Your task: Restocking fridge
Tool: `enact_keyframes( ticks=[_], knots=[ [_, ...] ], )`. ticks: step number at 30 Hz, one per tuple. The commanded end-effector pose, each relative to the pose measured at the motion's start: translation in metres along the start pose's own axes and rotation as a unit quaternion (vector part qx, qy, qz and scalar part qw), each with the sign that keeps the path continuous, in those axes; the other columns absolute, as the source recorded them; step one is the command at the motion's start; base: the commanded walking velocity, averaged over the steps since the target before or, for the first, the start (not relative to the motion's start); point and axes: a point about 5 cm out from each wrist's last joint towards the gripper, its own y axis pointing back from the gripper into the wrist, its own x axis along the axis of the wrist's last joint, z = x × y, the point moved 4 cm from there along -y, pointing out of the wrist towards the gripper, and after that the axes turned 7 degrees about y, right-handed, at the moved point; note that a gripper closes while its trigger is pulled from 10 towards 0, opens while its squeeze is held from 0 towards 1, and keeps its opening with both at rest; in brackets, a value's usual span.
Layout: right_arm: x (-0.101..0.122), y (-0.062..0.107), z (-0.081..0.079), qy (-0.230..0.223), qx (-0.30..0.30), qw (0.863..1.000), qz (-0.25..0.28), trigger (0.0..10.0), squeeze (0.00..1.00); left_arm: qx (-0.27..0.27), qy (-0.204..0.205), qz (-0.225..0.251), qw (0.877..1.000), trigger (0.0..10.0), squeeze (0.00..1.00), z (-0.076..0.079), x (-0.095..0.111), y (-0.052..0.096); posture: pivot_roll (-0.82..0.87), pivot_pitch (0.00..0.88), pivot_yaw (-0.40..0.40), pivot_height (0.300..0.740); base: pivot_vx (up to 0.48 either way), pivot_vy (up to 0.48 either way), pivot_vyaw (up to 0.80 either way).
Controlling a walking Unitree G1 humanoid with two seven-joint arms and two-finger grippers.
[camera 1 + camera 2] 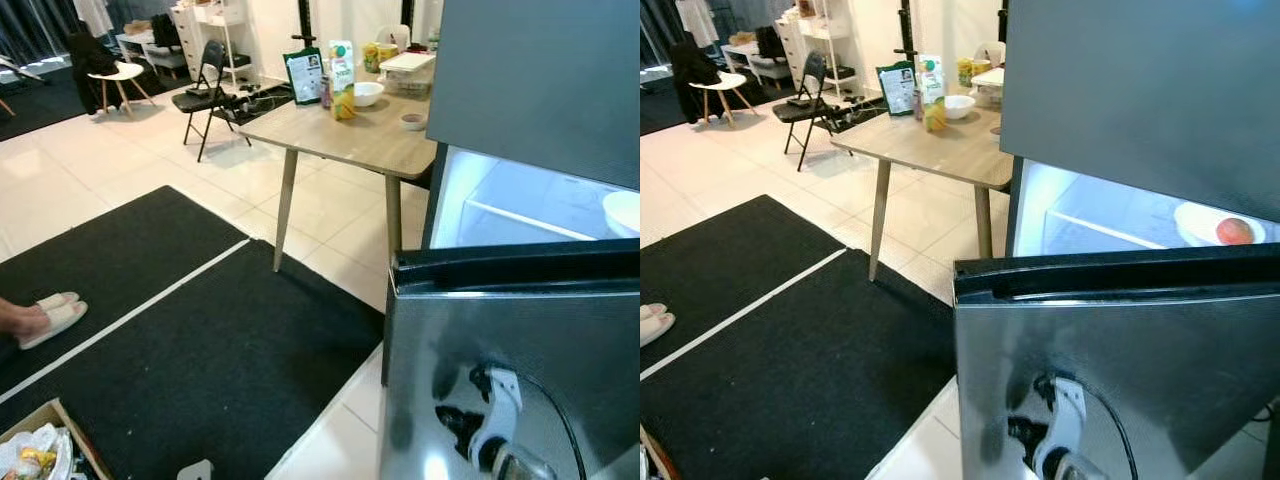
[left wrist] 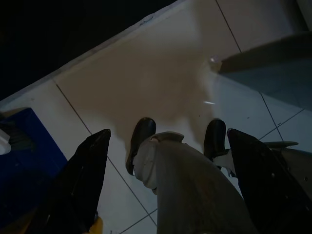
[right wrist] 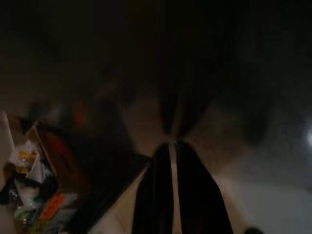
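The fridge stands at the robot's right with its lower door swung open toward the camera; its shiny door face reflects the robot. Inside the lit compartment, a white bowl holding an orange-red fruit sits on a shelf. The right gripper is close before a dark glossy surface, its two fingers pressed together with only a thin slit between. The left gripper hangs over the pale tiled floor, fingers spread wide, the robot's own legs and feet between them. Farther away, a wooden table carries a juice carton, a white bowl and boxes. A cardboard box of packets sits on the black mat.
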Motion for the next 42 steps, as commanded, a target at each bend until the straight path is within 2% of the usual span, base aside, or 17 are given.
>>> enact_keyframes(
  ticks=[1, 8, 9, 10, 11, 17, 18, 19, 20, 22, 24, 27, 29, 31, 34, 36, 42],
  knots=[
    [0.049, -0.017, -0.016, 0.033, 0.024, 0.996, 0.076, 10.0, 0.0, 0.009, 0.004, 0.002, 1.0, 10.0, 0.0, -0.01, -0.001, 0.004, -0.08, 0.0, 0.035, 0.74, 0.0, 0.0, 0.0],
    [0.121, -0.038, -0.045, 0.075, 0.022, 0.984, 0.16, 10.0, 0.0, 0.017, 0.006, 0.003, 1.0, 10.0, 0.0, -0.017, -0.003, 0.007, -0.05, 0.0, 0.031, 0.74, 0.0, 0.0, 0.0],
    [0.159, -0.042, -0.055, 0.092, 0.012, 0.974, 0.205, 10.0, 0.0, 0.019, 0.008, 0.003, 1.0, 10.0, 0.0, -0.019, -0.004, 0.007, -0.04, 0.0, 0.025, 0.74, 0.0, 0.0, 0.0],
    [0.159, -0.042, -0.055, 0.092, 0.012, 0.974, 0.205, 10.0, 0.0, 0.019, 0.008, 0.003, 1.0, 10.0, 0.0, -0.019, -0.004, 0.007, -0.04, 0.0, 0.025, 0.74, 0.0, 0.0, 0.0],
    [0.188, -0.042, -0.064, 0.102, 0.009, 0.965, 0.241, 10.0, 0.0, 0.02, 0.01, 0.004, 1.0, 10.0, 0.0, -0.02, -0.005, 0.008, -0.03, 0.0, 0.021, 0.74, 0.0, 0.0, 0.0],
    [0.213, -0.039, -0.075, 0.113, 0.019, 0.955, 0.273, 10.0, 0.0, 0.021, 0.015, 0.005, 1.0, 10.0, 0.0, -0.02, -0.007, 0.008, -0.03, 0.0, 0.011, 0.74, 0.0, 0.0, 0.0],
    [0.18, -0.042, -0.067, 0.129, 0.02, 0.964, 0.23, 10.0, 0.0, 0.019, 0.017, 0.003, 1.0, 10.0, 0.0, -0.017, -0.01, 0.008, -0.05, 0.0, 0.015, 0.74, 0.0, 0.0, 0.0],
    [0.18, -0.042, -0.067, 0.129, 0.02, 0.964, 0.23, 10.0, 0.0, 0.019, 0.017, 0.003, 1.0, 10.0, 0.0, -0.017, -0.01, 0.008, -0.05, 0.0, 0.015, 0.74, 0.0, 0.0, 0.0],
    [0.154, -0.042, -0.059, 0.139, 0.014, 0.971, 0.196, 10.0, 0.0, 0.018, 0.017, 0.001, 1.0, 10.0, 0.0, -0.016, -0.011, 0.008, -0.05, 0.0, 0.015, 0.74, 0.0, 0.0, 0.0],
    [0.132, -0.042, -0.052, 0.148, 0.009, 0.975, 0.164, 10.0, 0.0, 0.016, 0.016, -0.001, 1.0, 10.0, 0.0, -0.015, -0.012, 0.008, -0.05, 0.0, 0.019, 0.74, 0.0, 0.0, 0.0],
    [0.132, -0.042, -0.052, 0.148, 0.009, 0.975, 0.164, 10.0, 0.0, 0.016, 0.016, -0.001, 1.0, 10.0, 0.0, -0.015, -0.012, 0.008, -0.05, 0.0, 0.019, 0.74, 0.0, 0.0, 0.0],
    [0.038, -0.023, -0.016, 0.139, -0.038, 0.989, 0.024, 10.0, 0.0, 0.012, 0.009, -0.003, 1.0, 10.0, 0.0, -0.012, -0.01, 0.006, -0.08, 0.0, 0.031, 0.74, 0.0, 0.0, 0.0],
    [0.038, -0.023, -0.016, 0.139, -0.038, 0.989, 0.024, 10.0, 0.0, 0.012, 0.009, -0.003, 1.0, 10.0, 0.0, -0.012, -0.01, 0.006, -0.08, 0.0, 0.031, 0.74, 0.0, 0.0, 0.0],
    [-0.005, -0.007, 0.002, 0.125, -0.071, 0.988, -0.049, 10.0, 0.0, 0.009, 0.008, 0.0, 1.0, 10.0, 0.0, -0.01, -0.006, 0.005, -0.08, 0.0, 0.031, 0.74, 0.0, 0.0, 0.0],
    [-0.03, 0.005, 0.009, 0.116, -0.086, 0.985, -0.09, 10.0, 0.0, 0.008, 0.007, 0.003, 1.0, 10.0, 0.0, -0.009, -0.004, 0.004, -0.08, 0.0, 0.031, 0.74, 0.0, 0.0, 0.0],
    [-0.075, 0.032, 0.023, 0.097, -0.113, 0.975, -0.164, 10.0, 0.0, 0.006, 0.007, 0.004, 1.0, 10.0, 0.0, -0.007, -0.003, 0.003, -0.09, 0.0, 0.031, 0.74, 0.0, 0.0, 0.0],
    [-0.115, 0.062, 0.033, 0.091, -0.14, 0.958, -0.233, 10.0, 0.0, 0.006, 0.004, -0.001, 1.0, 10.0, 0.0, -0.005, -0.006, 0.003, -0.09, 0.0, 0.031, 0.74, 0.0, 0.0, 0.0]
  ],
)
